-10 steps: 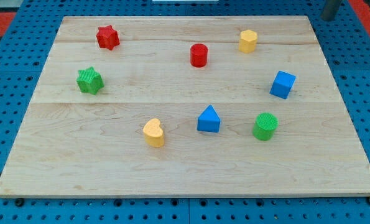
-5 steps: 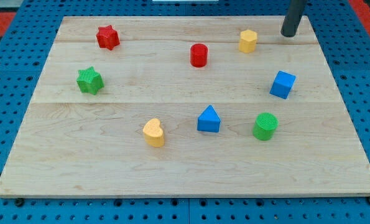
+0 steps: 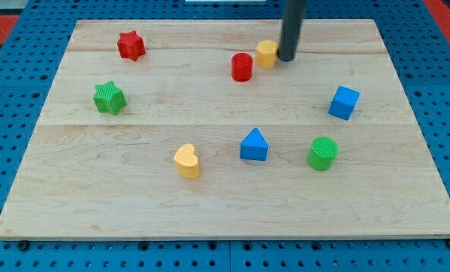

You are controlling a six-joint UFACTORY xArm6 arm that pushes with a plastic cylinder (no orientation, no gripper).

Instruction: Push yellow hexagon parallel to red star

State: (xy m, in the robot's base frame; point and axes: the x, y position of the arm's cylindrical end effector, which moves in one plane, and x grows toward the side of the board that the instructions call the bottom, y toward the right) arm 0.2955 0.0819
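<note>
The yellow hexagon (image 3: 266, 54) sits near the view's top, just right of the red cylinder (image 3: 242, 66) and close to touching it. My tip (image 3: 287, 57) presses against the hexagon's right side. The red star (image 3: 131, 45) lies at the view's top left, roughly level with the hexagon and far to its left.
A green star (image 3: 109, 98) lies at the left. A yellow heart (image 3: 187, 161), a blue triangle (image 3: 253, 145) and a green cylinder (image 3: 322, 153) lie across the lower middle. A blue cube (image 3: 343, 103) lies at the right. The wooden board (image 3: 406, 196) rests on blue pegboard.
My tip came in from the top right and swept left, meeting the yellow hexagon and pushing it left toward the red cylinder. The other blocks stayed put.
</note>
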